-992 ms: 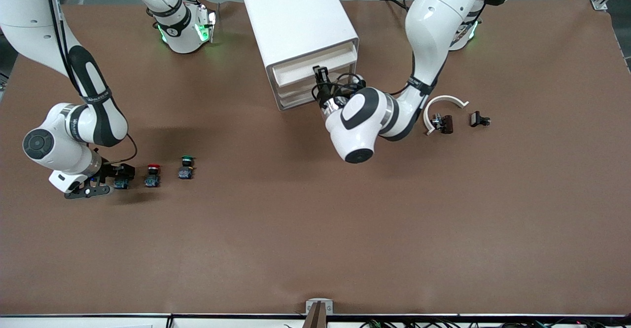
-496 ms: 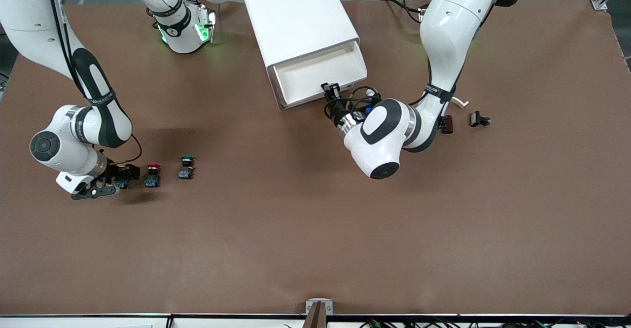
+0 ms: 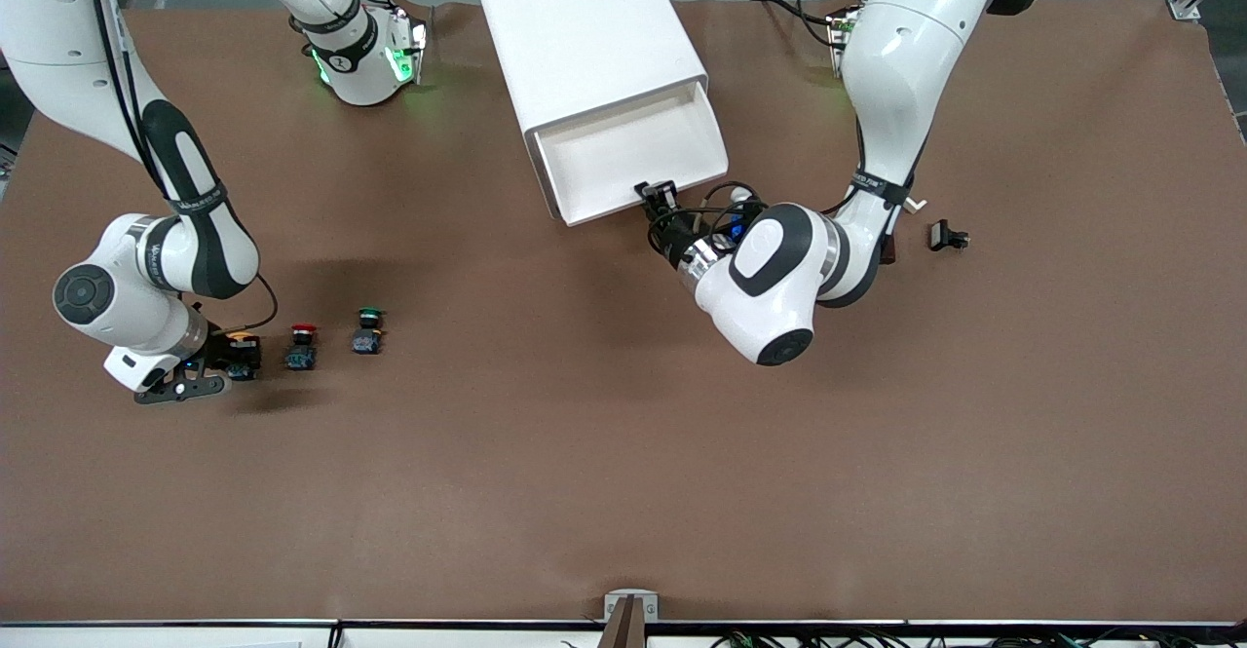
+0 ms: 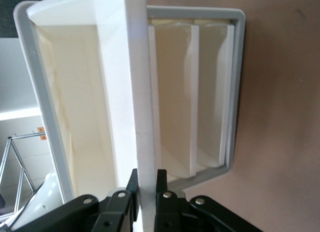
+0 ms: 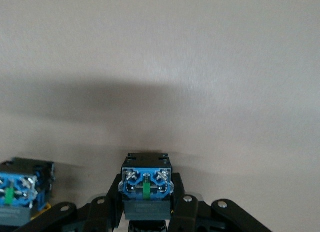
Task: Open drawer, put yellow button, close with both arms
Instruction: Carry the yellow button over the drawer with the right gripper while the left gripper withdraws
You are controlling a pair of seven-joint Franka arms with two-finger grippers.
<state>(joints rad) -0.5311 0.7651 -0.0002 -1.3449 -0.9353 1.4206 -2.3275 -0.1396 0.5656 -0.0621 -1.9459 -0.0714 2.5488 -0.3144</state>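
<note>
The white cabinet [image 3: 585, 34] stands at the robots' edge of the table. Its top drawer [image 3: 633, 156] is pulled out and the white tray inside shows bare. My left gripper [image 3: 658, 192] is shut on the drawer's front panel; in the left wrist view [image 4: 146, 184] the fingers clamp the panel [image 4: 137, 92]. My right gripper [image 3: 234, 354] is shut on the yellow button [image 3: 240, 339], low over the table toward the right arm's end. The right wrist view [image 5: 146, 204] shows the button's blue body [image 5: 146, 182] between the fingers.
A red-capped button [image 3: 303, 346] and a green-capped button [image 3: 369, 329] stand beside the held one; one of them shows in the right wrist view [image 5: 20, 192]. A black clip [image 3: 947, 236] lies toward the left arm's end. The three lower drawers [image 4: 210, 92] are closed.
The left gripper has pulled the top drawer farther out toward the front camera. The right gripper has closed on the yellow button, whose orange cap now shows.
</note>
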